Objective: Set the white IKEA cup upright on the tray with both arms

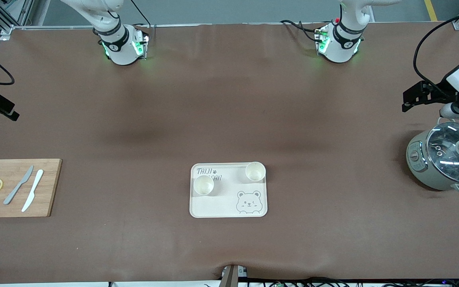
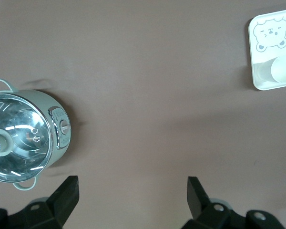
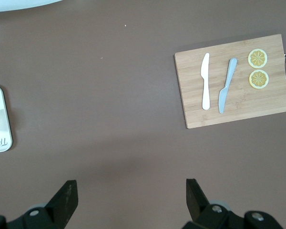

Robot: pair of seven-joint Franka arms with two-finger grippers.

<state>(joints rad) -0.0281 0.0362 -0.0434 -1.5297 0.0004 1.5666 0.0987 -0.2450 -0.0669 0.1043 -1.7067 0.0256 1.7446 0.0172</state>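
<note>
Your left gripper (image 2: 131, 191) hangs released over the table by the pot (image 1: 446, 160); your right gripper (image 3: 128, 193) hangs released near the cutting board (image 1: 16, 187). Two cups (image 1: 203, 185) (image 1: 255, 171) stand upright on the tray (image 1: 228, 209)

We see a long table covered by a brown cloth (image 1: 229, 119), smooth but for faint creases and soft dark shadows near its middle. Along the top edge of the front view runs a strip of grey floor (image 1: 229, 10), marked by a yellow line (image 1: 430, 10) toward the left arm's end. Aluminium framing (image 1: 2, 16) stands at the corner toward the right arm's end. Green light glows on the cloth near the top edge. Black cables (image 1: 333, 282) trail along the table's edge nearest the front camera.
</note>
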